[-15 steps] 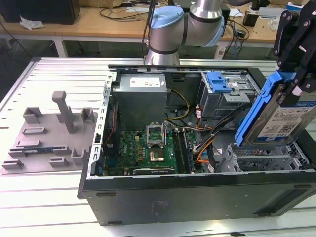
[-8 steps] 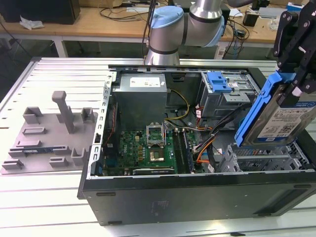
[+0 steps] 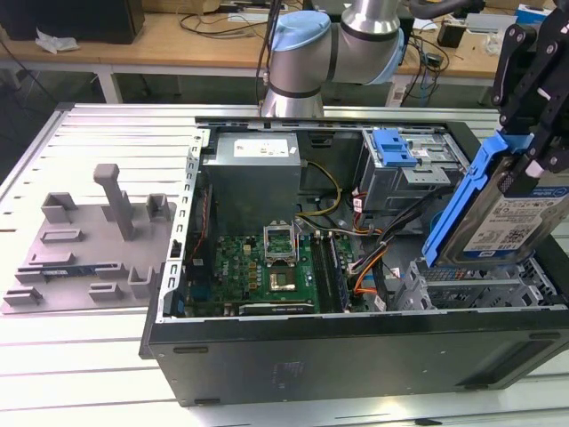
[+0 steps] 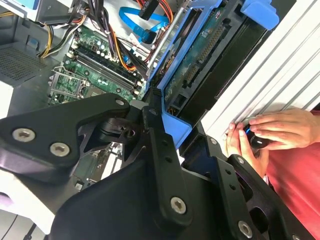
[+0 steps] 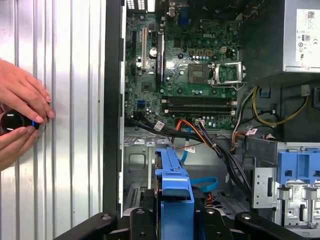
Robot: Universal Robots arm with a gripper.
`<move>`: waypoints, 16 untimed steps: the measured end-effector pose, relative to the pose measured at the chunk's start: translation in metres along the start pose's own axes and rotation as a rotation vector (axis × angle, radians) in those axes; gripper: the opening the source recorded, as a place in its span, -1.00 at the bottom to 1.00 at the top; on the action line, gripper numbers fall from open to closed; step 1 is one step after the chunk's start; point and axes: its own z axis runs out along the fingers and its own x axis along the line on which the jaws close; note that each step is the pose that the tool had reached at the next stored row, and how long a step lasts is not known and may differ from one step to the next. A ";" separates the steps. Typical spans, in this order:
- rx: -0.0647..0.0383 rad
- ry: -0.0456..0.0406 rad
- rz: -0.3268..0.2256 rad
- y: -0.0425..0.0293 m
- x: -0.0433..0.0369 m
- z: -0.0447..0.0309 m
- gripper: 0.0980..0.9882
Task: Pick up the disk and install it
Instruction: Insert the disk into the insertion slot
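Nearest the exterior camera, the case [image 3: 356,356] is seen lying open on the table [image 3: 89,374]. At the exterior view's left, a grey fixture [image 3: 80,258] is set beside it. Inside the case the motherboard [image 3: 258,267] is laid flat, with the power supply [image 3: 253,178] on its far side. Farther right, a blue latch [image 3: 394,147] is seen on the far bay. At the right end the disk [image 3: 507,222] is held tilted above the cage [image 3: 462,289], with the jaws of the gripper [image 3: 536,160] clamped on its upper end. Whether its lower edge touches the cage cannot be told. In the first wrist view, a person's hands [image 5: 22,107] are rested on the table beside the case.
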 end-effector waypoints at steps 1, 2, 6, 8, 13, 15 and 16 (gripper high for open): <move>0.000 0.0000 0.000 0.0000 0.0001 0.0003 -0.39; 0.000 0.0000 0.000 0.0000 0.0001 0.0006 -0.39; 0.000 0.0000 0.001 0.0000 0.0002 0.0023 -0.39; 0.000 0.0000 0.001 0.0000 0.0002 0.0027 -0.39; 0.000 0.0000 0.002 0.0000 0.0005 0.0042 -0.39; 0.000 0.0000 0.003 0.0000 0.0008 0.0049 -0.39; 0.000 0.0001 0.003 0.0000 0.0009 0.0052 -0.39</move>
